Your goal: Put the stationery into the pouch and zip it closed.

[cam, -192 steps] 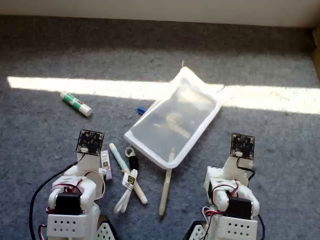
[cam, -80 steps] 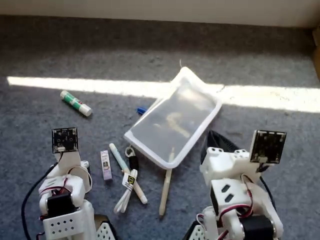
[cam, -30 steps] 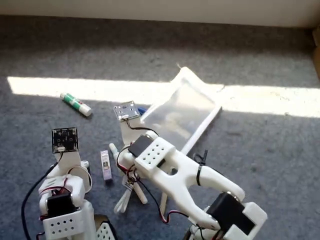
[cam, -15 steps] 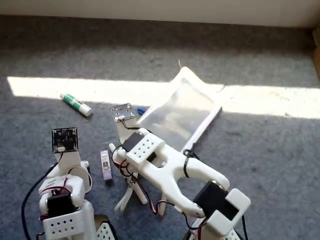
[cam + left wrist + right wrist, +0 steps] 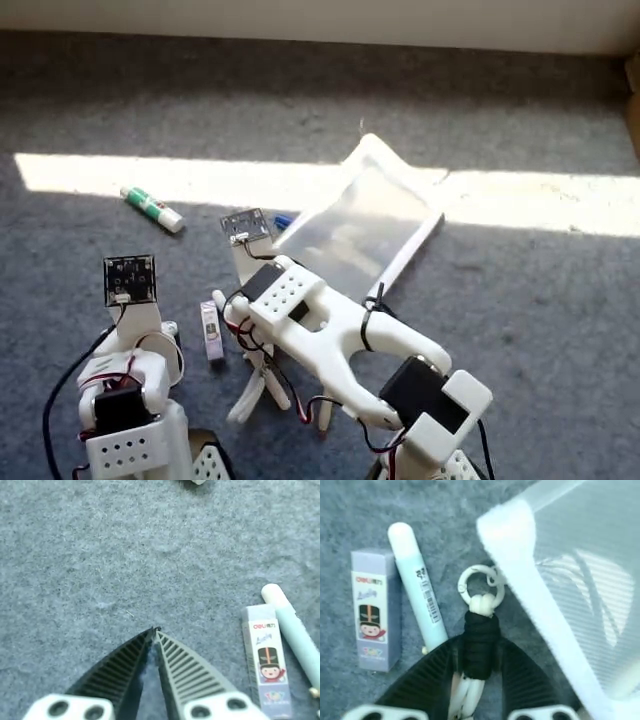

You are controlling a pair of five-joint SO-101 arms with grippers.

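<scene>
A clear white-edged pouch (image 5: 365, 225) lies slanted on the grey carpet, its corner close by in the right wrist view (image 5: 520, 545). My right arm stretches across to the loose stationery left of it. The right gripper (image 5: 479, 647) is closing on the black sleeve of a white lanyard (image 5: 479, 630) that lies on the carpet, with its ring clip just ahead. Beside it are a pale green pen (image 5: 417, 595) and a boxed eraser (image 5: 372, 610). My left gripper (image 5: 155, 630) is shut and empty over bare carpet, left of the eraser (image 5: 265, 660).
A green-and-white glue stick (image 5: 152, 207) lies apart at the far left by the near edge of the sunlit strip. A small blue item (image 5: 283, 221) pokes out at the pouch's left edge. The tip of a beige pen (image 5: 322, 420) shows under the right arm.
The right arm rose from its rest pose and swung left and forward over the lanyard, settling slightly lower in the last half second. The left arm shifted left early on, then stayed still.
</scene>
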